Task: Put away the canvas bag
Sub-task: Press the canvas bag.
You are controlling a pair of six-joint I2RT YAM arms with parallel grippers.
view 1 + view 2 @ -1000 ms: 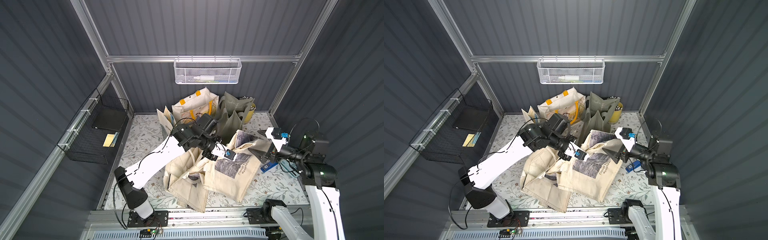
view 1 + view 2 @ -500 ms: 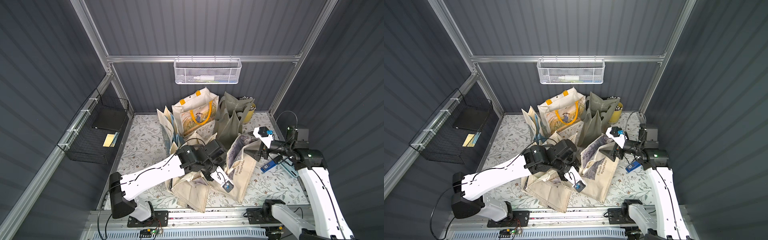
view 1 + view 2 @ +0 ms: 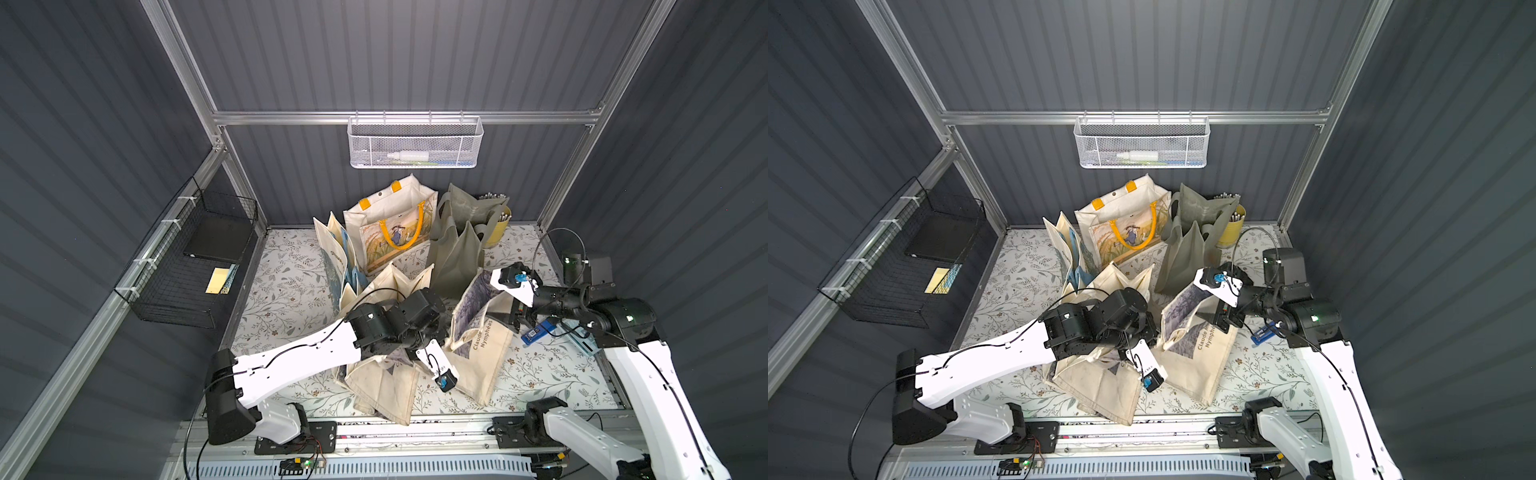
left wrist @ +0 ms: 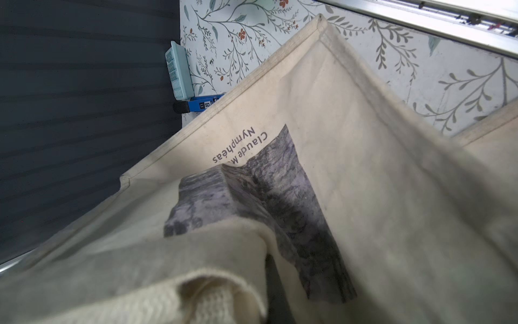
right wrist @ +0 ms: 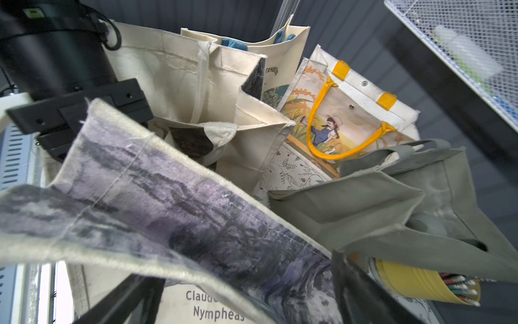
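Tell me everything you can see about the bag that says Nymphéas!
The canvas bag is cream cloth with a grey-purple picture and dark lettering. It lies slumped on the flowery table, its far end raised and folded over. The right pincer stands open around that raised edge. Another cream bag lies against its side.

In the last second I have swung the left gripper (image 3: 442, 330) down from mid-floor toward the front rail (image 3: 415, 424), dragging the canvas bag (image 3: 478, 365) with it; the bag, which lay spread print-up, now stands folded with its printed panel raised. My right gripper (image 3: 514, 312) has edged inward and lower, beside that raised fold
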